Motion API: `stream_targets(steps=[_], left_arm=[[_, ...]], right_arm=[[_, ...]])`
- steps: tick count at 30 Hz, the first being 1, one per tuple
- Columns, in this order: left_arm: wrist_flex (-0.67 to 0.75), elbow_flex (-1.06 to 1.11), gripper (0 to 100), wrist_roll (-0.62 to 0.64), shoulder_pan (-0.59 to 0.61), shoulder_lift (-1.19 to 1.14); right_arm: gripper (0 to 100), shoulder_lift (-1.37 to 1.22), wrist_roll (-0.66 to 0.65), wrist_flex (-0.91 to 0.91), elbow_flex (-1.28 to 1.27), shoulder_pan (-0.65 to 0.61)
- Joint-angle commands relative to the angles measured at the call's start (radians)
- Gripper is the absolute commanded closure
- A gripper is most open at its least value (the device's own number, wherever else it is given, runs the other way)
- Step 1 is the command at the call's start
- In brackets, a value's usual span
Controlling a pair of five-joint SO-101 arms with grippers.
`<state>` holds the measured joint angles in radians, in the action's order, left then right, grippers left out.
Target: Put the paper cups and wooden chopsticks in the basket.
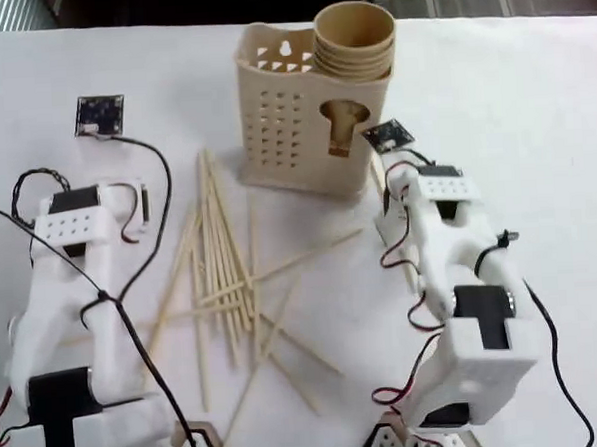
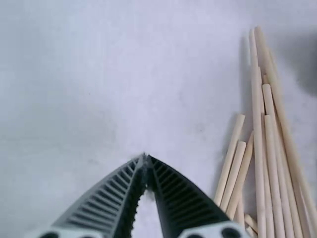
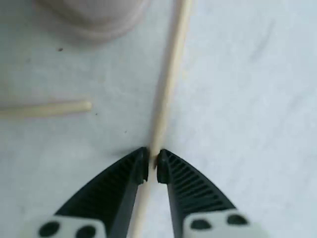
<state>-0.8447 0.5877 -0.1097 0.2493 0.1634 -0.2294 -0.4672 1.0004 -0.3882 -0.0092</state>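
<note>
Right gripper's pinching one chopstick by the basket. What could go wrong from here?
1. The right gripper holds the chopstick with just its tips, so it may swivel or slip on lifting.
2. The paper cups fill one side of the basket; the long stick could catch its rim or the cups.

Bright, even light — faint soft shadows

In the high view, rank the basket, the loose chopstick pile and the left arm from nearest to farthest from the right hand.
1. basket: right beside the right hand, which grips a single chopstick.
2. chopstick pile: mid-table, between the two arms.
3. left arm: across the table, on the far side of the pile.
</note>
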Motion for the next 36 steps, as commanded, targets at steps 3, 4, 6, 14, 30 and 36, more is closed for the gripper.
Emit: stream_targets(steps=[3, 4, 6, 14, 30, 36], left_arm=[[0.043, -0.005, 97, 0.0, 0.007, 0.035], [0.051, -0.005, 97, 0.0, 0.007, 0.033], [0.054, -0.005, 97, 0.0, 0.007, 0.031], [0.054, -0.005, 97, 0.0, 0.007, 0.031], [0.052, -0.005, 97, 0.0, 0.007, 0.031], [0.052, -0.005, 97, 0.0, 0.007, 0.031]], right_arm=[[97.9, -0.013, -0.046, 0.056, 0.037, 0.047], [97.9, -0.013, -0.069, 0.07, 0.038, 0.05], [97.9, -0.013, -0.097, 0.096, 0.038, 0.054], [98.0, 0.127, -0.14, 0.208, 0.037, 0.059], [98.0, 0.475, -0.201, 0.38, -0.12, 0.116], [98.0, 0.604, -0.258, 0.38, -0.195, 0.277]])
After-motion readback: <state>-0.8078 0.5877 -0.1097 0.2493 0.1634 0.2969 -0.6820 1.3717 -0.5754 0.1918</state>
